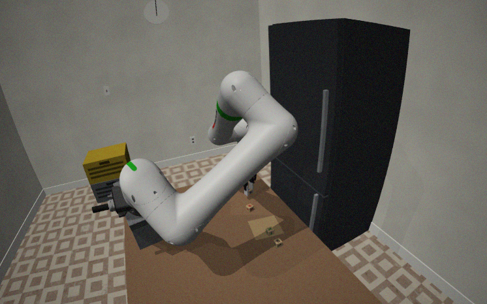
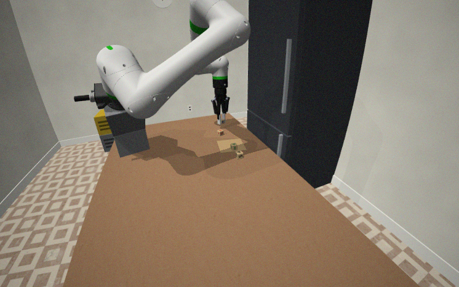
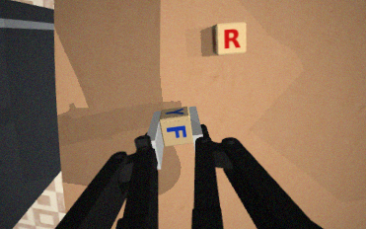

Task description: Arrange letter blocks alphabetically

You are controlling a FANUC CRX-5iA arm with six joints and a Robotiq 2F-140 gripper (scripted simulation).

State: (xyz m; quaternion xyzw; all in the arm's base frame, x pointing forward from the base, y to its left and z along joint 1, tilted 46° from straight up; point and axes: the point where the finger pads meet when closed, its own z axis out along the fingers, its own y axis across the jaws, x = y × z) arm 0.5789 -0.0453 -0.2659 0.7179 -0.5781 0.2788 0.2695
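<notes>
My gripper [image 3: 177,119] is shut on a wooden block with a blue F on top [image 3: 178,132] and a Y on one side; the block sits low at the table's far end, and I cannot tell whether it touches the table. It also shows in the exterior view [image 2: 220,121] and the top view [image 1: 248,190]. A block with a red R on top [image 3: 231,38] lies on the table beside it, also in the top view [image 1: 250,207]. The tan mat [image 1: 265,226] holds one block [image 1: 269,230] near its edge. Another block [image 1: 278,242] lies just off the mat.
A tall dark fridge [image 1: 332,124] stands close to the table's right side, near the gripper. The robot's base [image 2: 122,132] and a yellow box [image 1: 106,163] stand at the table's far left end.
</notes>
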